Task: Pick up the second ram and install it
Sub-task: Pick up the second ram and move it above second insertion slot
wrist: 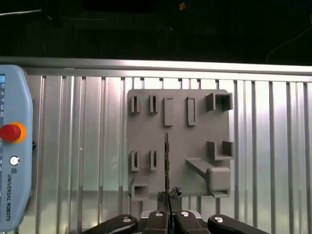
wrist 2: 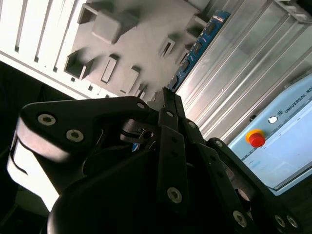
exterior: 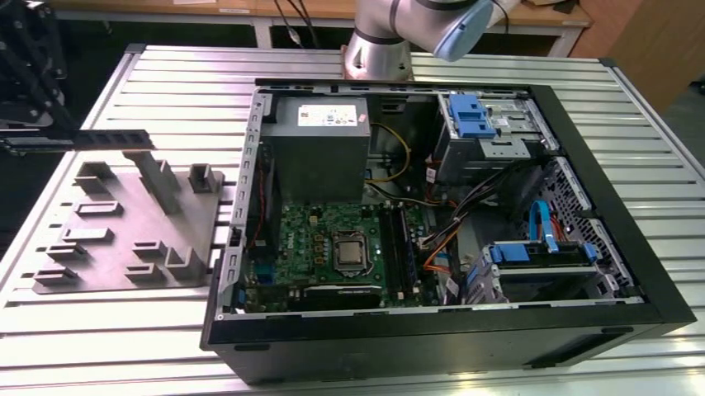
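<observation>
My gripper (exterior: 49, 142) is at the exterior view's left, raised above the grey fixture plate (exterior: 121, 227). It is shut on the middle part of the second ram (exterior: 112, 139), a long dark stick with a row of chips that sticks out level toward the open computer case (exterior: 573, 165). In the first wrist view the ram (wrist: 166, 161) shows edge-on over the fixture plate (wrist: 195, 141), held between the fingers (wrist: 161, 217). In the second wrist view the ram (wrist 2: 197, 46) reaches out from the closed gripper (wrist 2: 166, 105).
The case lies open on the slatted metal table (exterior: 177, 82), with the motherboard (exterior: 325, 235), power supply (exterior: 319, 124) and blue-tabbed drive bays (exterior: 474, 115) inside. A teach pendant (wrist: 14, 146) lies beside the fixture plate. The arm's base (exterior: 380, 49) stands behind the case.
</observation>
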Controlling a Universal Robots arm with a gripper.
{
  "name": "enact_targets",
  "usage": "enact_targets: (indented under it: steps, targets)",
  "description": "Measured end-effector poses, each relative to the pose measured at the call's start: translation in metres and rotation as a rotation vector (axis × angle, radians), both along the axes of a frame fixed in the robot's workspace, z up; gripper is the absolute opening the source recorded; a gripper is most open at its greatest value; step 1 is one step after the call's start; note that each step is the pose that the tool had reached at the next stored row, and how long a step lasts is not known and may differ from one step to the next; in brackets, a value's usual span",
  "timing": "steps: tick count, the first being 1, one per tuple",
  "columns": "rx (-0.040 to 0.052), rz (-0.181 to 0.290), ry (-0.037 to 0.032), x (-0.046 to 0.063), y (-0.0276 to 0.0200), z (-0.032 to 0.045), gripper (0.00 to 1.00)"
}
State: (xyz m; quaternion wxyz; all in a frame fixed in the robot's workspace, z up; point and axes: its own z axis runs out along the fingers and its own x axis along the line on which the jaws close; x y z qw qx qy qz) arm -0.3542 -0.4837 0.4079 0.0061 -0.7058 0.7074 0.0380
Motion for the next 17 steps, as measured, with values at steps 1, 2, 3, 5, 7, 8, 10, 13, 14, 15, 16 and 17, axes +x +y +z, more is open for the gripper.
enact_targets:
  steps: [1,2,3,5,7,8,10,13,14,15,16,17]
  targets:
    - [0.0001,0.000,-0.0001,0.004,0.0000,-0.0001,0.12]
    - [-0.0001,0.000,0.0001,0.008,0.0000,0.0000,0.12]
    - [0.0000,0.000,0.0000,0.013,0.0000,-0.0001,0.12]
    - [0.0001,0.000,-0.0001,0.022,0.0000,-0.0002,0.12]
    - [-0.0001,0.000,0.0001,0.030,0.0000,-0.0003,0.12]
    - [0.0000,0.000,0.0000,0.035,0.0000,-0.0004,0.12]
    - [0.0000,0.000,0.0001,0.044,0.0000,-0.0008,0.12]
    - [0.0000,0.000,0.0006,0.057,0.0000,-0.0015,0.12]
    - [0.0000,0.000,0.0009,0.062,0.0000,-0.0018,0.12]
    - [-0.0001,0.000,0.0012,0.067,0.0000,-0.0021,0.12]
    - [-0.0001,0.000,0.0015,0.071,0.0000,-0.0024,0.12]
    - [0.0000,0.000,0.0017,0.076,0.0000,-0.0028,0.12]
